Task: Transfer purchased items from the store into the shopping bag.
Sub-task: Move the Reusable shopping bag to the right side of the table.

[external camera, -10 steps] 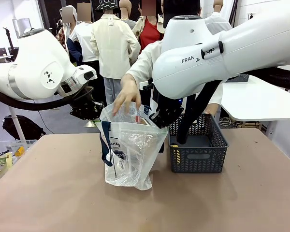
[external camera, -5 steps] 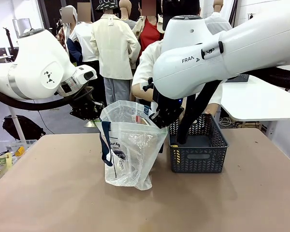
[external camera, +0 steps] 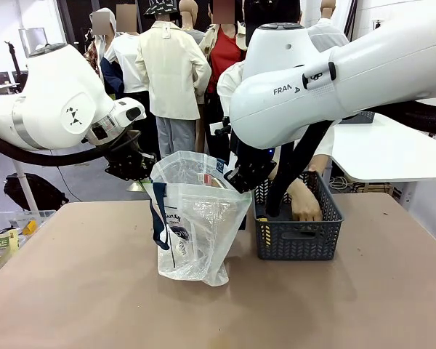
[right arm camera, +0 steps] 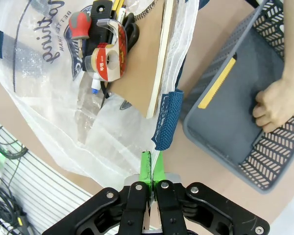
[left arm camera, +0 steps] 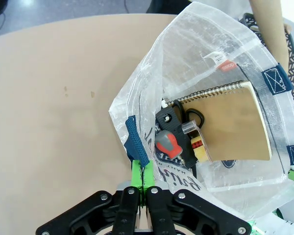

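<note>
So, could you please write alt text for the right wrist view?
The right gripper pinches the rim of the open shopping bag, which holds a notebook, a tape roll and a screwdriver. Beside it, a person's hand reaches into the dark grey basket, near a yellow strip.

A robotics lab, staged like a shop counter: a white left arm (external camera: 58, 102) and right arm (external camera: 334, 80), the right one with a maker's lettering, flank a tan table (external camera: 94, 291). A thick black cable (external camera: 29, 156) trails off the left arm, and more cables (right arm camera: 5, 210) lie loose on the grey floor (external camera: 87, 185). Behind, a white worktable (external camera: 385, 153) – at the left, a clear bin (external camera: 14, 216) of packets. On the table stand a bag (external camera: 196, 225) and a basket (external camera: 298, 236)
</note>
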